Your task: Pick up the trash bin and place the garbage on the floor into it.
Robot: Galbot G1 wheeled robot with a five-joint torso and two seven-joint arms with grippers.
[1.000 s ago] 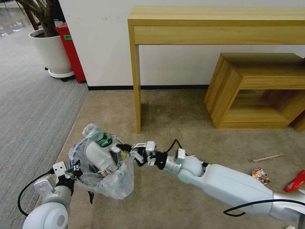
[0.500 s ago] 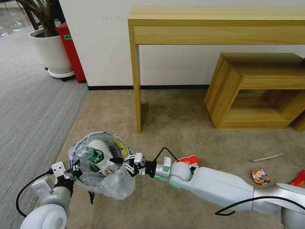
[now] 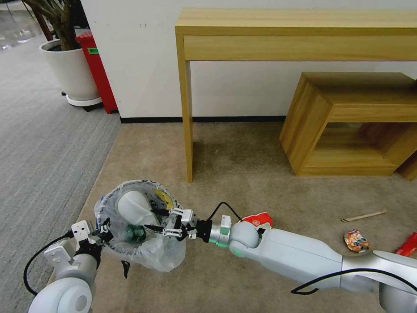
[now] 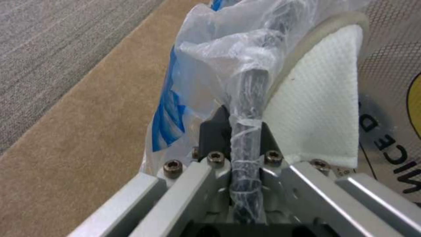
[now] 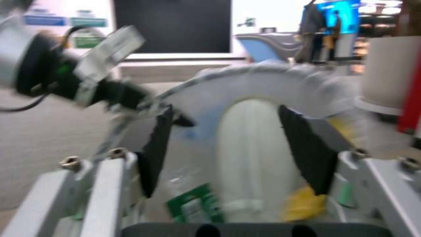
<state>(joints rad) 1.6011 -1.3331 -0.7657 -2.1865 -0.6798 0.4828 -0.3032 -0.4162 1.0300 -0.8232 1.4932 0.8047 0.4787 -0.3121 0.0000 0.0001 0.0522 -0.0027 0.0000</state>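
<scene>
1. Gripping the bin's rim, the left tool [image 3: 100, 230] sits nearest the robot at the lower left, its fingers [image 4: 215, 131] pinched tight on the plastic-wrapped edge of the trash bin [image 3: 139, 226] and holding it above the floor [image 3: 243, 165].
2. Just beyond, the right tool [image 3: 158, 220] reaches across from the right with its jaws spread wide at the bin's mouth, holding nothing (the right wrist view shows both black pads [image 5: 156, 148] well apart).
3. Inside the bin lie a white slipper [image 3: 134, 206] and a small green-labelled bottle [image 3: 132, 233], the bottle just below the right tool's fingertips.
4. Crinkled blue-and-white plastic shows at the clear liner beside the left tool's grip.
5. A red-and-white paper cup [image 3: 256, 218] lies on the beige carpet just behind the right forearm.
6. Farther right on the carpet are an orange snack packet [image 3: 355, 240], a red wrapper [image 3: 408, 245] at the edge and a wooden stick [image 3: 364, 215].
7. Farthest back, a tall wooden worktop [image 3: 295, 34] and a low wooden shelf unit [image 3: 352, 121] stand against the white wall.
</scene>
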